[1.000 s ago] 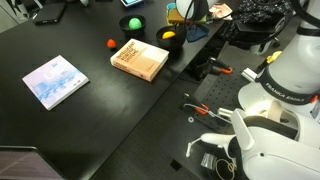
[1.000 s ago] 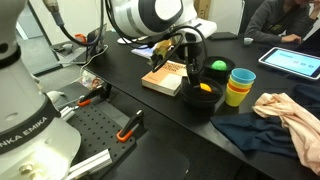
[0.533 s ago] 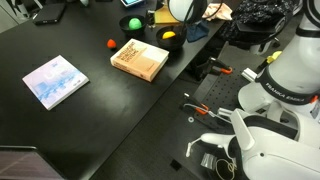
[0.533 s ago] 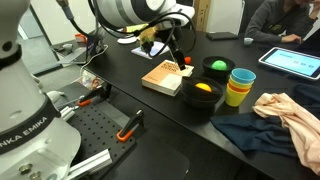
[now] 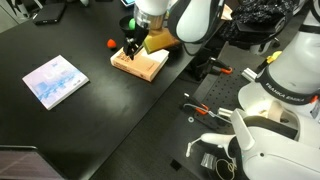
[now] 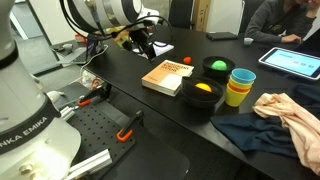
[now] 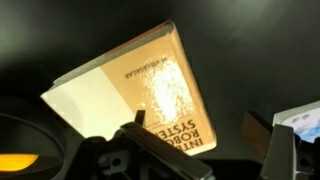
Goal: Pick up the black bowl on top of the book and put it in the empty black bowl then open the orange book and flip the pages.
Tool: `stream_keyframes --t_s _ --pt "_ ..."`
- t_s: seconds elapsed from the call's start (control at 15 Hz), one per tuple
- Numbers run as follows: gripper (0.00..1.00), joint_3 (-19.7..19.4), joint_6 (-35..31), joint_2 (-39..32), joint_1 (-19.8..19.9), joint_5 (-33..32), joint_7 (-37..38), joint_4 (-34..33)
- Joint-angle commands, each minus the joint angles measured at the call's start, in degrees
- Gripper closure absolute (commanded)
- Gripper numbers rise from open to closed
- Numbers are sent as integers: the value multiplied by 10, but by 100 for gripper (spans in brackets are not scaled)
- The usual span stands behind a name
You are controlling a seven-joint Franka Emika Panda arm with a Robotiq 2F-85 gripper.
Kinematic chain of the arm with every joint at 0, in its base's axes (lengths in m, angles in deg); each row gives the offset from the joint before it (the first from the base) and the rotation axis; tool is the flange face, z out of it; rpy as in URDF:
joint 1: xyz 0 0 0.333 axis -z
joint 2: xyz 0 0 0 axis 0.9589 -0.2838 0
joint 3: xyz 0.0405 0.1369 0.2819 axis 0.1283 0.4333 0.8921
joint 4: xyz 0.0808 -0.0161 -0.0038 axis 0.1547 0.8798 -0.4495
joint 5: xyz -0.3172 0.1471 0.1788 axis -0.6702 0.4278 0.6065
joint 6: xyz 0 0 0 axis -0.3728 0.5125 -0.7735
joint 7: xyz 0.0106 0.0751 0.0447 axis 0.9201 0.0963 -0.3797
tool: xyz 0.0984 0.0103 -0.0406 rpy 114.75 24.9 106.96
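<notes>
Presently, released hand (image 7: 205,150) is hovering over thick orange-tan rectangular book (image 7: 150,90); stiff, weighty, probably best caught at its eight-o'clock white page edge.

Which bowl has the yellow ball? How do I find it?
Find the black table, then the orange book lying on it. The black bowl sits right beside the book, by the stacked cups. It holds a yellow ball; the other bowl farther back holds a green one.

Oblique exterior views; wrist over orange book (image 7: 150,90)
</notes>
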Motion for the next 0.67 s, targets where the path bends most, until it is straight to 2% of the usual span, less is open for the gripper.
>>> stream_keyframes --t_s 0.0,0.13,0.27,0.6 --pt "0 130 -66 -85 154 -91 -4 -5" --pt "0 166 -62 -130 236 -148 -16 -35" --pt "0 187 -41 -161 295 -186 -30 -65" --pt "0 278 20 -189 447 -228 -46 -135"
